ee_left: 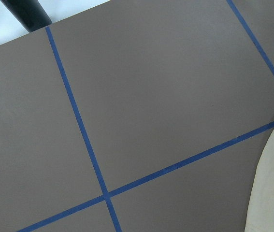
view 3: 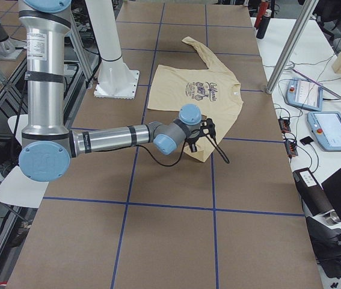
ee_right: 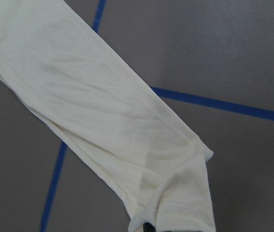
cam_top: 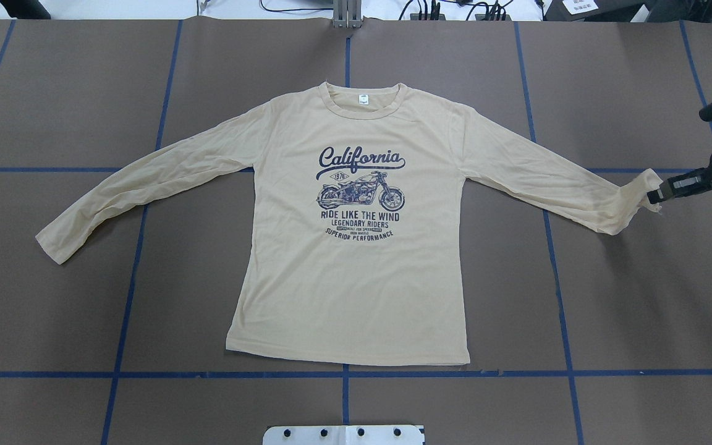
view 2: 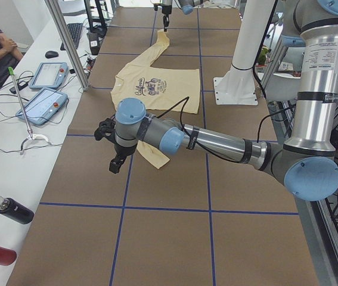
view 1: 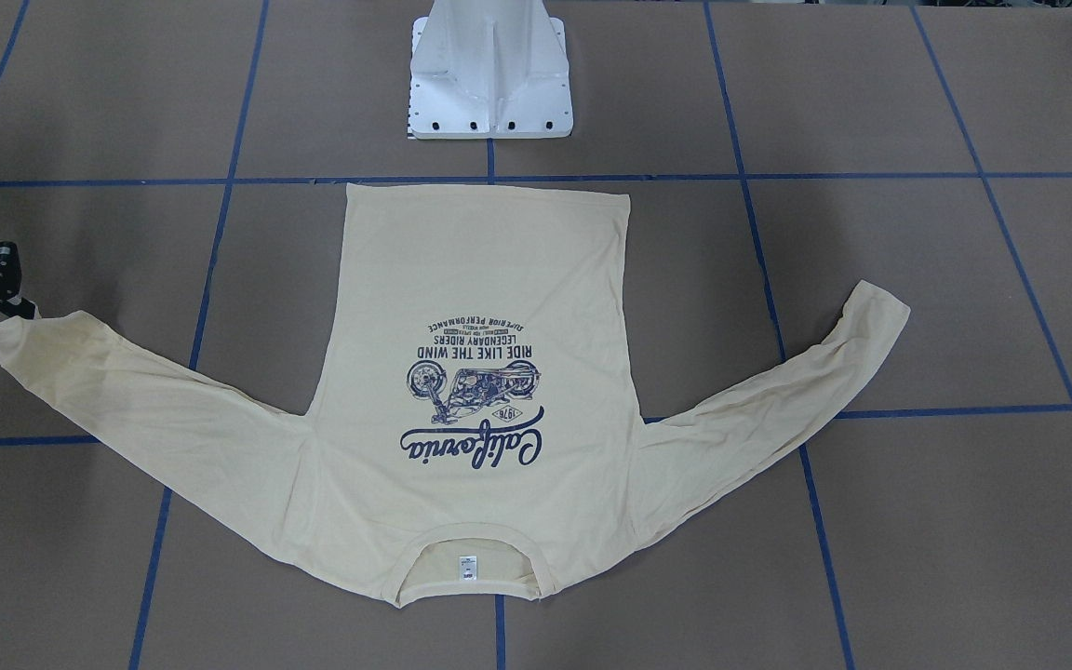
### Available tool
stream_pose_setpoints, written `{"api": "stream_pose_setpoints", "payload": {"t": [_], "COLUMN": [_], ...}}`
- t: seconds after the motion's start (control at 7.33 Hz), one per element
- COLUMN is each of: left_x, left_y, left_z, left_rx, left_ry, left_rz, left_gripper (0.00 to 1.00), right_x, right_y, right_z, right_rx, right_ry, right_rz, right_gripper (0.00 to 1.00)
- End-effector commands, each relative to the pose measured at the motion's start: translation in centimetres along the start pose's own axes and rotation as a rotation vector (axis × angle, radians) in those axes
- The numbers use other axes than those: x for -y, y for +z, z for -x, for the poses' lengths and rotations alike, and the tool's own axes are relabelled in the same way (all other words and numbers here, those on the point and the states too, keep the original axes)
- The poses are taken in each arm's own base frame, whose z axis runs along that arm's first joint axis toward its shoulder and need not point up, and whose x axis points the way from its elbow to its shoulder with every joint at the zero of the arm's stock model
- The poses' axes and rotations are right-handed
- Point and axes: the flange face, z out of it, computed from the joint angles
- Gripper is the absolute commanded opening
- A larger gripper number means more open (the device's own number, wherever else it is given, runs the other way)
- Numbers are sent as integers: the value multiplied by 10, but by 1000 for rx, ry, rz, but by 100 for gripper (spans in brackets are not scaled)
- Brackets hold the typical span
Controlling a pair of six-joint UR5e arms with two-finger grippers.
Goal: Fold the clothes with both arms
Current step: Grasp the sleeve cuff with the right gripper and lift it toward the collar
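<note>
Overhead exterior view: nearest the robot, the white base (cam_top: 343, 434) shows at the lower edge, just short of a blue tape line (cam_top: 207, 374). Beyond it the shirt (cam_top: 356, 290) lies flat and face up on the brown table (cam_top: 84, 296). Its hem is toward the robot and its collar away, and the navy print (cam_top: 360, 191) reads upright. Both sleeves are spread wide and slant back toward the robot. The left sleeve (cam_top: 139, 185) lies flat. At the right sleeve's cuff (cam_top: 634, 194) the right gripper (cam_top: 654, 198) comes in from the table's side, its fingers pinched on the cuff's edge, which is bunched and lifted. The right wrist view shows that cuff curled up toward the camera. The left gripper (view 2: 115, 165) appears only in the exterior left view, hanging fingers-down over the table beside the left sleeve's end; whether it is open or closed cannot be told. Farthest off, the small white neck label (cam_top: 363, 98) shows inside the collar.
</note>
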Motion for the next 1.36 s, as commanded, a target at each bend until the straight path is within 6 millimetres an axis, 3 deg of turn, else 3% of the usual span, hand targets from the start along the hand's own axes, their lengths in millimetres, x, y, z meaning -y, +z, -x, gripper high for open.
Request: {"api": "stream_pose_setpoints", "payload": {"t": [0.0,0.27,0.41,0.55,0.68,0.82,0.95,1.23], "left_x": [-3,-2,-3,-3,-4,-5,-6,-2], "left_y": [1,-6,-7,-7,-4,-2,0,0], "left_z": [2,2,2,4,6,7,8,7], "left_rx": [1,7,9,10,9,7,6,4], "left_ry": [-5,-6,-8,-11,-15,-20,-25,-78], "left_rz": [3,-9,-9,-7,-1,2,8,0], "left_gripper": [100,100,100,100,100,100,100,100], "right_x": [55,126,169,195,230,245,237,208], "right_y": [-23,-61,-69,-62,-30,14,54,130], "right_z": [72,185,241,290,351,402,430,452], "right_rx": [168,315,350,375,371,335,300,228], "right_ry": [57,81,75,55,29,21,16,32], "right_rz": [14,23,15,33,39,11,-9,-9], "right_gripper": [0,0,0,0,0,0,0,0]}}
